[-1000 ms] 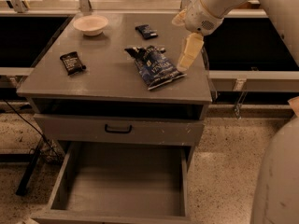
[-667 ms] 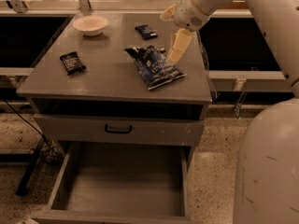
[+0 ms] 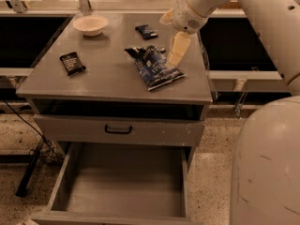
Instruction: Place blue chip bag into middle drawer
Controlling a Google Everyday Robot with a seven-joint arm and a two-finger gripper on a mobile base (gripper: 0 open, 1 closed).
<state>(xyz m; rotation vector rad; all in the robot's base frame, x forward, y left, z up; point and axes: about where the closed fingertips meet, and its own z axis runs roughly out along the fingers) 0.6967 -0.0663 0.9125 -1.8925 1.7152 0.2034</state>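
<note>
The tool (image 3: 176, 54) has slid leftward over the last second and now hangs at the upper right edge of the blue chip bag (image 3: 157, 68), tip pointing down. It is close to the foil or just touching it; I cannot tell which. The tool is released, not clenched. The bag has not shifted: it lies flat on the table (image 3: 103, 81), torn top toward the far side, not lifted. Lower than the bag, beneath the closed drawer front (image 3: 118, 129) with its black handle, the middle drawer (image 3: 126, 184) stands pulled out. By my judgement the approach is nearly complete and the grasp comes next. The carry down into the drawer is still to do.
</note>
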